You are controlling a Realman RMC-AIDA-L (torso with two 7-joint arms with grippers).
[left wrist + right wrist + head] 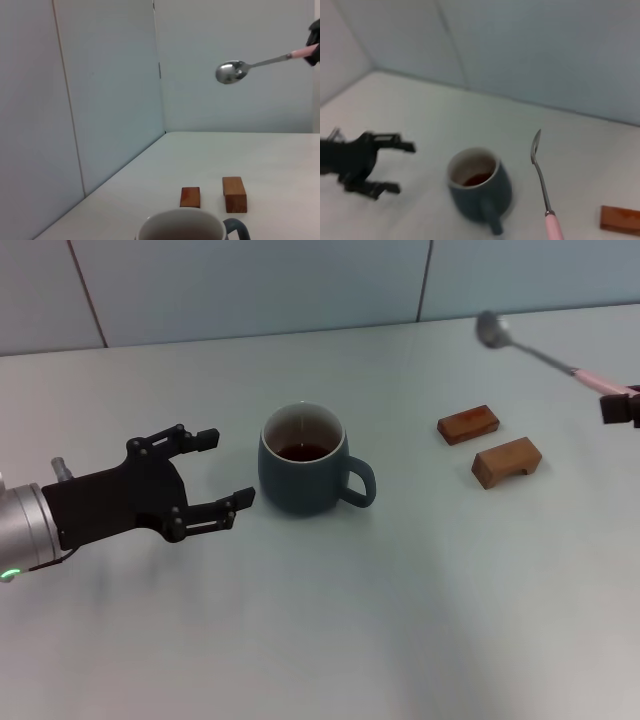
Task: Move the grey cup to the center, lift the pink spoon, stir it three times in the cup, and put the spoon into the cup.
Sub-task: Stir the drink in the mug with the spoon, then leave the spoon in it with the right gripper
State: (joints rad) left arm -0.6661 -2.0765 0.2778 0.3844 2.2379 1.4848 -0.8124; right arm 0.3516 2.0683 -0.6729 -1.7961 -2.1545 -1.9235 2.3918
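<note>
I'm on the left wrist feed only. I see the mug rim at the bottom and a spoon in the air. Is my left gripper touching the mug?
Observer: No. The left gripper is open beside the grey cup, on the side away from its handle, with a gap between them.
Operator: Who holds the spoon?
Observer: The right gripper at the head view's right edge grips the pink spoon by its handle end, its bowl pointing toward the cup.
Operator: Is the spoon over the mug yet?
Observer: Not yet. It is in the air above the two wooden blocks, off to the cup's handle side.
Operator: Anything in the mug?
Observer: Dark reddish-brown liquid, low in the cup.
</note>
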